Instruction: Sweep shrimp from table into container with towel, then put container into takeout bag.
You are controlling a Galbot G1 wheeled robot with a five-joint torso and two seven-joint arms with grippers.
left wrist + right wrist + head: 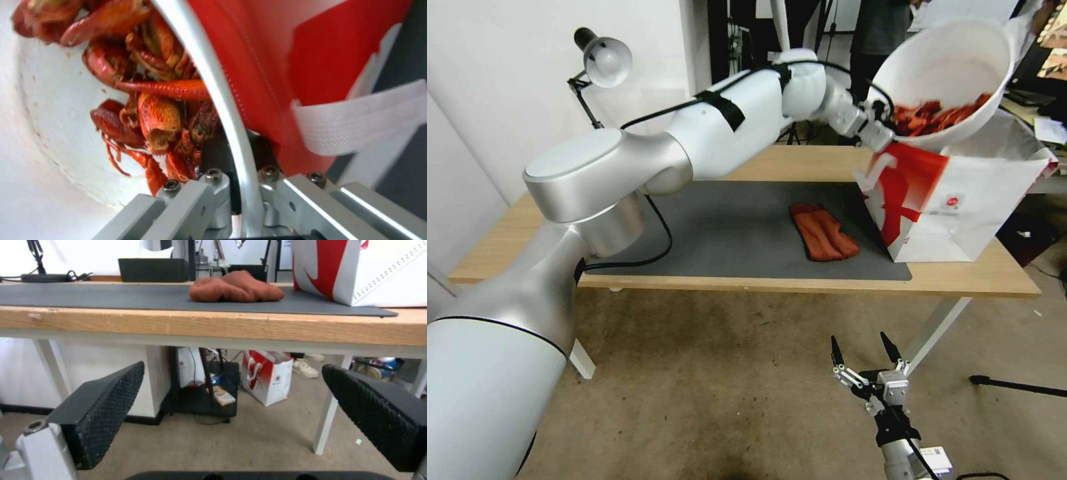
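Shrimp (937, 117) fill the tilted container (954, 67) our left claw (879, 128) pinches by its rim above the takeout bag (960, 200), at two o'clock. Our right claw (864, 357) is held open in front of the worktop (800, 283).

My left gripper (883, 127) is clamped on the rim of the container (947, 67), tilted just above the takeout bag (960, 213) mouth — the red bag wall presses right against the rim beside my fingers, and its white strap handle (360, 123) hangs close by on that side. Inside the rim, the shrimp (151, 110) crowd up to my fingertips. My right gripper (864, 350) is held spread wide in front of the table (222, 325) edge — open floor around it, a white table leg (327, 420) just ahead.
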